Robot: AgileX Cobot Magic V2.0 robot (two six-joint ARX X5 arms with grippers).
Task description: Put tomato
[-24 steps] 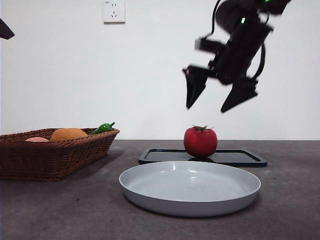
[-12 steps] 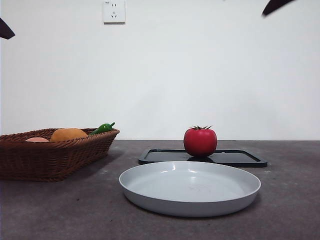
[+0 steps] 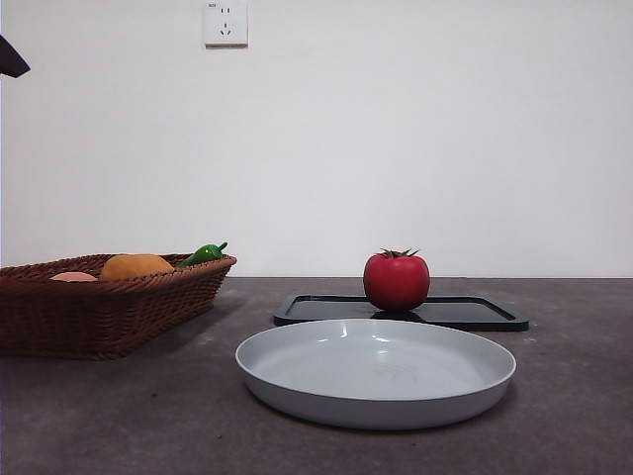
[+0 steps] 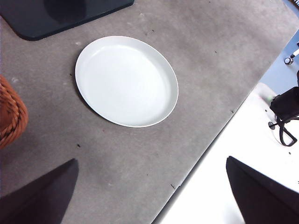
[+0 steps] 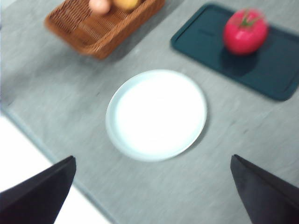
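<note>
Tomato (image 3: 397,281) upright on black tray (image 3: 465,315), behind empty plate (image 3: 376,371). Both grippers high, jaws wide, holding nothing. Risk: glossy round tomato may roll off tray if nudged.

A: What stands behind the scene?
B: A plain white wall (image 3: 396,139), evenly lit, fills the whole back of the front view. A white electrical wall socket (image 3: 226,22) sits high on it, toward the left.

A: And the surface below?
B: A grey, speckled, matte desk (image 3: 119,416) runs level to the wall's foot. Soft shadows lie on it, so the light is diffuse and comes from above.

A: Anything past the desk's edge?
B: In the left wrist view the desk ends at a straight edge, with a pale white floor (image 4: 243,140) beyond. Some black equipment (image 4: 285,112) stands there, too cropped to tell what.
</note>
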